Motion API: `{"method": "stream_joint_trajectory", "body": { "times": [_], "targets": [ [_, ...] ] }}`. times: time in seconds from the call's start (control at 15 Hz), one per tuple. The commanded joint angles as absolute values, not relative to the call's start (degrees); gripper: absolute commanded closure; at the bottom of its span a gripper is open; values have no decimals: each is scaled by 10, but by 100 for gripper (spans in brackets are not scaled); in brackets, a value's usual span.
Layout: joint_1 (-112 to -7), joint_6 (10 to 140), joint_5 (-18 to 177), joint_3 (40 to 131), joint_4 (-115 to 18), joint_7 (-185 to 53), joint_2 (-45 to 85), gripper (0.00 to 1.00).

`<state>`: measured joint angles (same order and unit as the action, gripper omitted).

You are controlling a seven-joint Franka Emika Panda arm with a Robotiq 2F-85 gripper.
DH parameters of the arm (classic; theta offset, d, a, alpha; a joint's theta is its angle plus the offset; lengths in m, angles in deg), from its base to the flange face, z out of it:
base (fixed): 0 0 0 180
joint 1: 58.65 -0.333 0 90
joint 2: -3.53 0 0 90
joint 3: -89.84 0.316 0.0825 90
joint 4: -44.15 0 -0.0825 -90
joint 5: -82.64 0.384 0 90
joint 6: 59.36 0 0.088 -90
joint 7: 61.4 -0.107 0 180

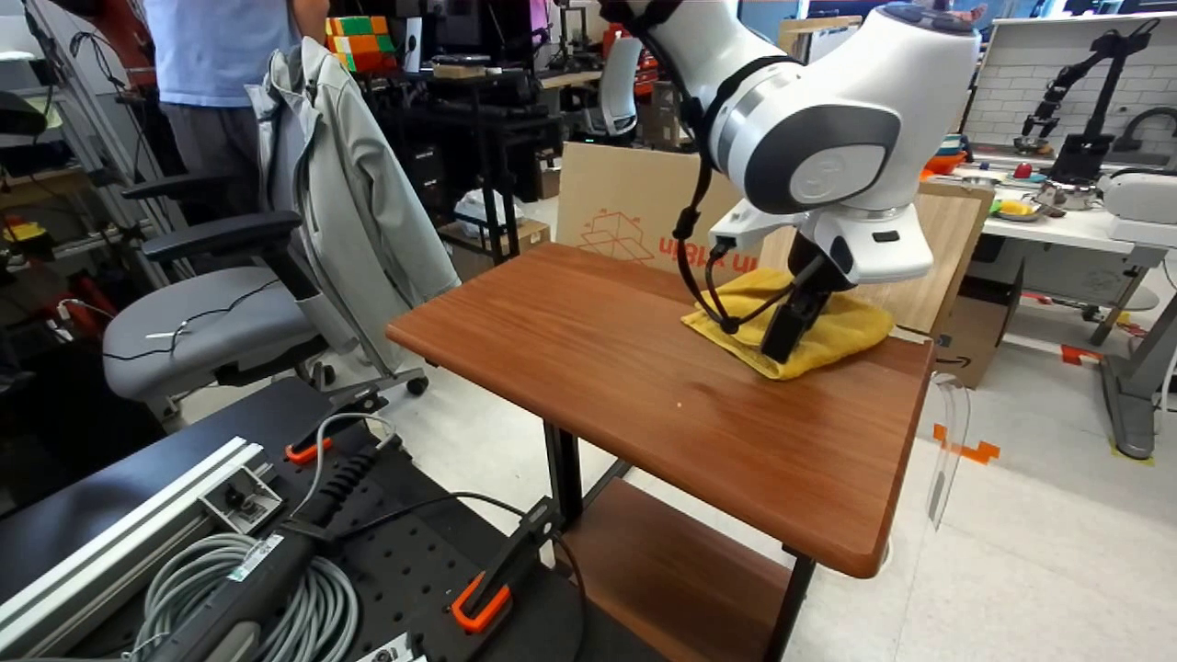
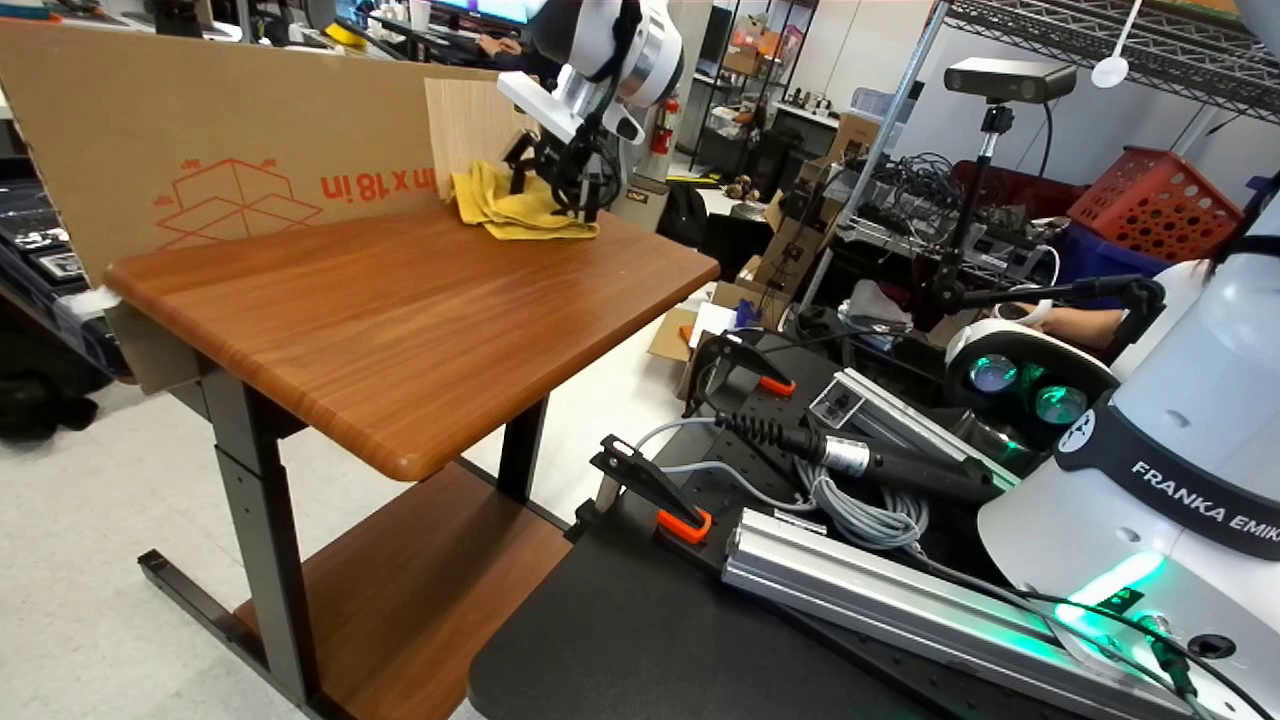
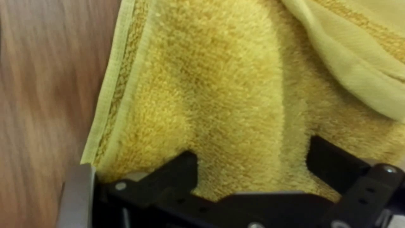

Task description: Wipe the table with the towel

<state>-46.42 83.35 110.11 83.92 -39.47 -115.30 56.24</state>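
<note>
A folded yellow towel (image 1: 846, 333) lies on the brown wooden table (image 1: 588, 331), near a corner. The towel also shows in an exterior view (image 2: 500, 215), beside a cardboard sheet, and fills most of the wrist view (image 3: 227, 79). My gripper (image 3: 252, 155) points down over the towel with its two black fingers wide apart. The towel's surface shows between them, and no fold is pinched. In both exterior views the gripper (image 1: 782, 340) (image 2: 552, 198) reaches down to the towel. The fingertips look to be at or very near the cloth; exact contact is hard to tell.
A large cardboard sheet (image 1: 634, 198) and a light wooden board (image 2: 480, 125) stand upright along the table's edge. A black bench (image 2: 620, 620) with clamps, coiled cable and an aluminium rail stands near the table. A grey chair (image 1: 211, 322) with a jacket is by the table.
</note>
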Motion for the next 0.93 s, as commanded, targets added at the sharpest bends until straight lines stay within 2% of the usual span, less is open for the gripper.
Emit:
{"method": "stream_joint_trajectory", "body": {
  "times": [0.0, 0.33, 0.67, 0.8, 0.87],
  "targets": [
    [-482, 792, 1067, 806, -493, -1174, 499, 0],
    [-517, 741, 972, 775, -630, -1126, 386, 0],
    [-526, 803, 959, 785, -764, -1065, 234, 0],
    [-515, 794, 990, 799, -790, -1036, 184, 0],
    [-523, 778, 970, 788, -742, -1062, 232, 0]
  ]
}}
